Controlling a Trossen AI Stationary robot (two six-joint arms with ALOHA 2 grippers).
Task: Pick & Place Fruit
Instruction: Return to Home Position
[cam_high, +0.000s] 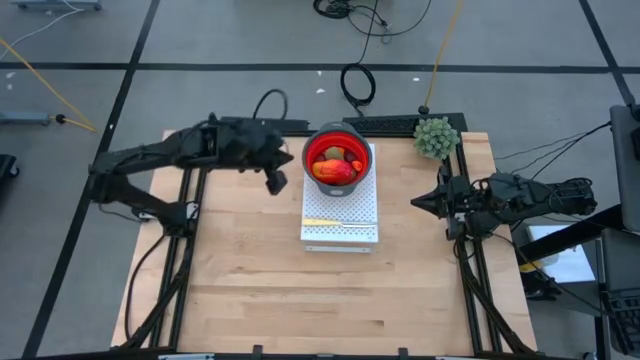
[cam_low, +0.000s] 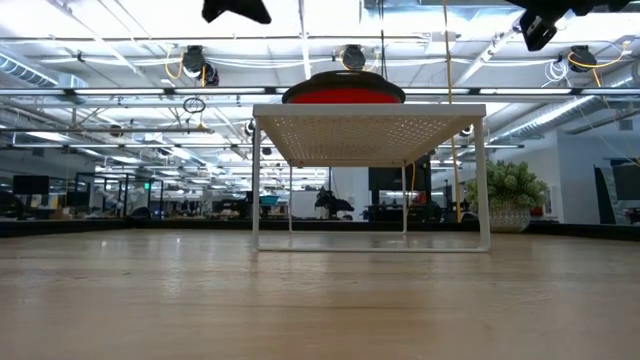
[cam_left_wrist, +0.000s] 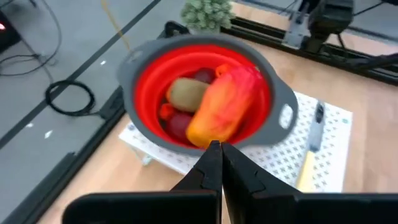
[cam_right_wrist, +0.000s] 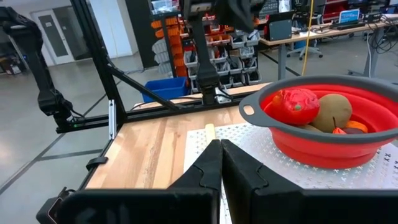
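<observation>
Fruit (cam_high: 335, 168) in red bowl (cam_high: 310, 148), frame centre. Likely homing step. Left gripper (cam_high: 277, 181) closed, empty, just left of bowl. Right gripper (cam_high: 420, 203) closed, apparently empty, centre right. Next: retract arms clear of bowl.

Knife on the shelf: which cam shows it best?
High view: the whole knife lies on the shelf beside the bowl. Left wrist shows most of it, right wrist only its handle end, low none.

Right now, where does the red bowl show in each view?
High: bowl just above centre, on the white shelf.
Low: bowl shows its red side above the shelf top, upper centre.
Left wrist: bowl close beyond the shut left gripper.
Right wrist: bowl on the shelf, past the shut right gripper.
Shared landmark: the white shelf under it.
</observation>
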